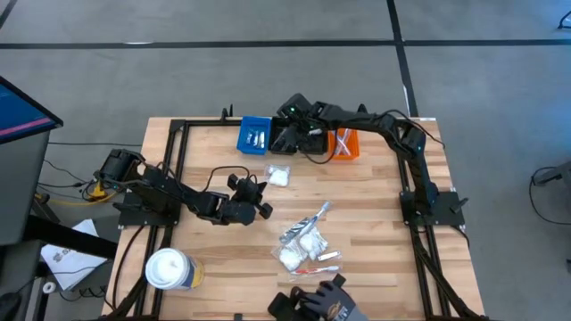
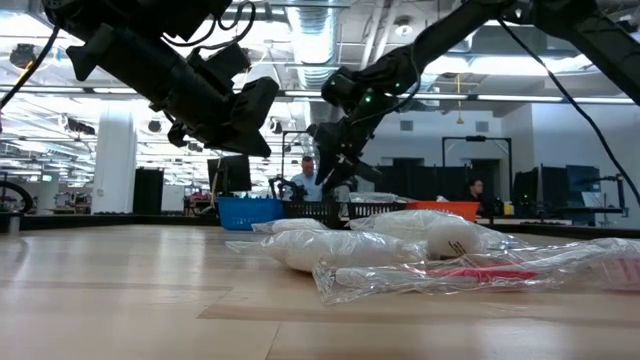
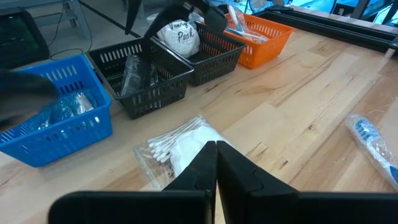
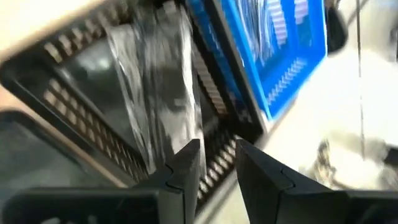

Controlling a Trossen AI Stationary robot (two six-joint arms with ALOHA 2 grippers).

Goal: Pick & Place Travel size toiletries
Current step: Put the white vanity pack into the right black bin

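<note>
While fingers (image 4: 186,165) part, sachet (image 4: 158,87) lies beyond.

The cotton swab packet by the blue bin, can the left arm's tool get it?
Probably yes. The left tool is shut and sits right by the cotton swab packet, with nothing between them, but it must open first.

You're looking at a table (image 1: 375,214) of pale planked wood, smooth with a soft sheen; the sachets (image 2: 400,262) are clear, crinkled, glossy plastic film; the blue bin (image 3: 59,127), black bin (image 3: 152,87) and orange bin (image 3: 264,40) are slotted moulded plastic — matt.
</note>
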